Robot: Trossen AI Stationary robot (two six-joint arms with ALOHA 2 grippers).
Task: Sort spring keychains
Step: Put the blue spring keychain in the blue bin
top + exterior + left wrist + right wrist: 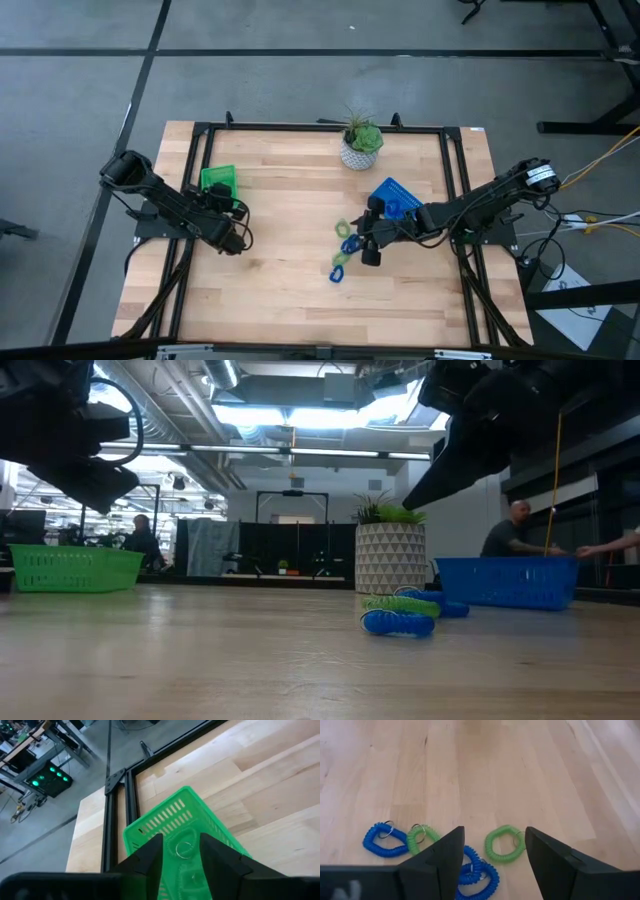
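Note:
Several small coiled keychains lie flat in a loose cluster [343, 250] near the table's middle, some blue, some light green. In the right wrist view I see a green one [503, 845], another green [422, 838] and blue ones [382, 840] [476, 869]. My right gripper [494, 831] is open and hovers above them, touching none; it also shows from above [370, 245]. My left gripper [181, 838] is open over the green tray [175, 815], where a metal ring [183, 850] shows inside. The blue tray [392, 197] holds something blue.
A potted plant [360, 145] stands at the far edge's middle. The green tray [218, 182] sits far left and the blue tray right of centre. A black frame [205, 135] borders the table. Bare wood lies toward the near edge. People show in the room behind [510, 525].

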